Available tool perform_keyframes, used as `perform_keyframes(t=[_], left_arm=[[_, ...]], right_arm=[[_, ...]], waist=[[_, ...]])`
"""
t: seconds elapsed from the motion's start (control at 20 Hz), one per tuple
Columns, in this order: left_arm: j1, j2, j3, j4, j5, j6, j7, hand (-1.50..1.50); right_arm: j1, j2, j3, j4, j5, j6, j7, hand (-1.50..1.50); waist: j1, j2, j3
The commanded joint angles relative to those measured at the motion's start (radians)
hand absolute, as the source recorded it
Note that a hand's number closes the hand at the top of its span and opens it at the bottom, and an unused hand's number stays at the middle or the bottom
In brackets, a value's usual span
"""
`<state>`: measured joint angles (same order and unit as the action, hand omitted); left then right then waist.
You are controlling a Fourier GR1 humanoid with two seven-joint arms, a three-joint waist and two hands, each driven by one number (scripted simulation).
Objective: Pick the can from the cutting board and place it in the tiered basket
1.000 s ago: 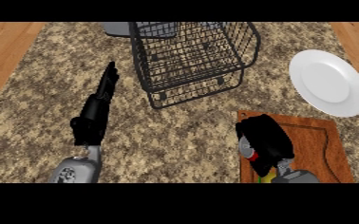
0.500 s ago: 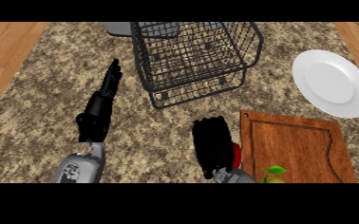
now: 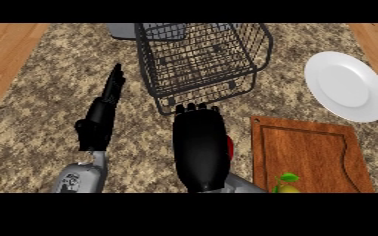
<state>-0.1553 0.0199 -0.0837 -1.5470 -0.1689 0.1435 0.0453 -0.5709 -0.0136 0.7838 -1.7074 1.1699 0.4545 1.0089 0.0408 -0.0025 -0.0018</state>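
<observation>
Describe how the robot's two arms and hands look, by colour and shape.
Both hands are black: the slim, narrow left hand and the broad, glossy right hand. Each sits on a light grey forearm; the left forearm bears small dark markings near the picture's lower edge.

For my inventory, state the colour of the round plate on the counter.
White, best seen in the head view: the round plate.

The right hand (image 3: 199,150), curling round the red can (image 3: 229,147), is moving left off the cutting board (image 3: 310,152) and nearing the basket (image 3: 203,60).
</observation>
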Motion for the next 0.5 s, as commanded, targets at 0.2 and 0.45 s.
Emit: perform_keyframes(t=[0.2,0.45], left_arm=[[-0.005,-0.009,0.008,0.022,-0.006,0.015,-0.013,0.00],[0.021,-0.002,0.005,0.016,-0.013,0.015,-0.019,0.00]], right_arm=[[-0.289,0.013,-0.094,-0.080,-0.201,0.135,0.307,1.50],[-0.463,0.012,-0.258,-0.036,-0.337,0.119,0.322,1.50]], waist=[[-0.017,-0.005,-0.001],[-0.012,-0.006,-0.002]])
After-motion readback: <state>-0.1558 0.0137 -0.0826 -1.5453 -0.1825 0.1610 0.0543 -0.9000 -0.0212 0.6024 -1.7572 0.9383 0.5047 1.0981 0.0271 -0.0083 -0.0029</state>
